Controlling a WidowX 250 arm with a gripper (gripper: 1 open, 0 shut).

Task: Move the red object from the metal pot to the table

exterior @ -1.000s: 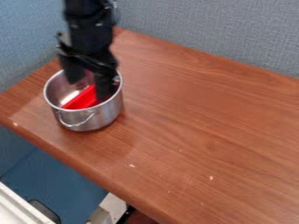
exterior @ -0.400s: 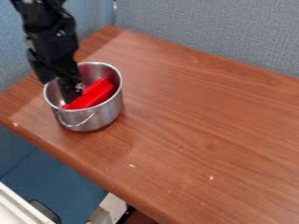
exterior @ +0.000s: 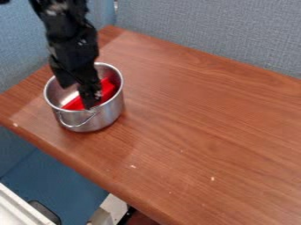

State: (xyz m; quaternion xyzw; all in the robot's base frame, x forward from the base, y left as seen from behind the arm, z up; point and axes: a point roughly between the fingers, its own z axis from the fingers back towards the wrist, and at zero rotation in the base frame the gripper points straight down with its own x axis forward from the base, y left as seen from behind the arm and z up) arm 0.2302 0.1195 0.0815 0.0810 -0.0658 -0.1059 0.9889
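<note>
The metal pot (exterior: 108, 112) stands near the left corner of the wooden table (exterior: 206, 105), its small looped handle toward the front edge. The red object (exterior: 108, 86) lies tilted inside it, one end resting against the far right rim. My black gripper (exterior: 76, 85) reaches down from above into the pot's left half, its fingers (exterior: 91, 91) apart and standing over the red object. It is open, with no grip showing on the block. The arm hides the middle and back of the pot's inside.
A blue-grey wall (exterior: 223, 35) runs close behind the table. The table's front edge (exterior: 70, 163) drops off just below the pot, with floor and a white fitting (exterior: 18, 211) beneath. Bare wood stretches to the right of the pot.
The gripper swung left to the pot's left rim, then came back a little right and lower into the pot. The red object still lies in the pot, as before.
</note>
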